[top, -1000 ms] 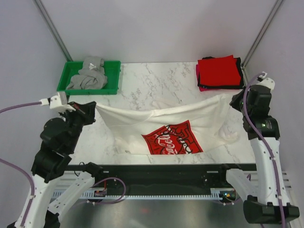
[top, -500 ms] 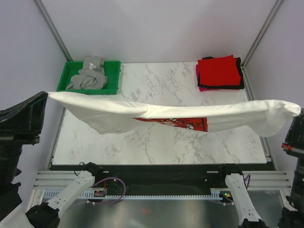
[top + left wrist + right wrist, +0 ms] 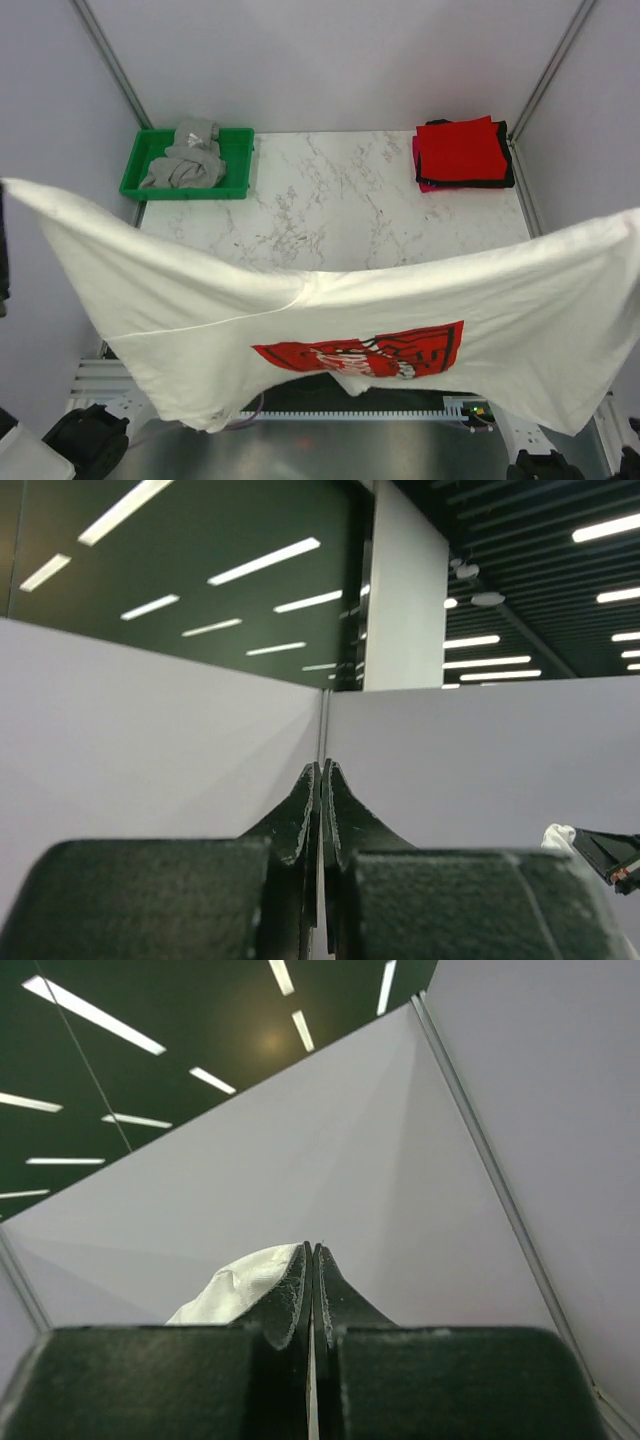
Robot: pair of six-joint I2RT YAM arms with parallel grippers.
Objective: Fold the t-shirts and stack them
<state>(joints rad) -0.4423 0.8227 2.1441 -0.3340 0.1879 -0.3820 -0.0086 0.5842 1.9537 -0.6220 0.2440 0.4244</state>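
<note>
The white t-shirt, red print showing, hangs spread at 6 o'clock; folded red-topped stack at 1 o'clock; crumpled grey shirt at 11 o'clock.

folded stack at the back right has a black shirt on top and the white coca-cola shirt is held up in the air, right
Not quite. The top external view shows a red shirt on top there; the black shirt lies under it, showing only at the edges. The white Coca-Cola shirt is indeed held up in the air.

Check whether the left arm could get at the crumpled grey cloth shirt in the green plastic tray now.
Probably not: its gripper is shut, holding up the white cloth t-shirt with red print.
</note>
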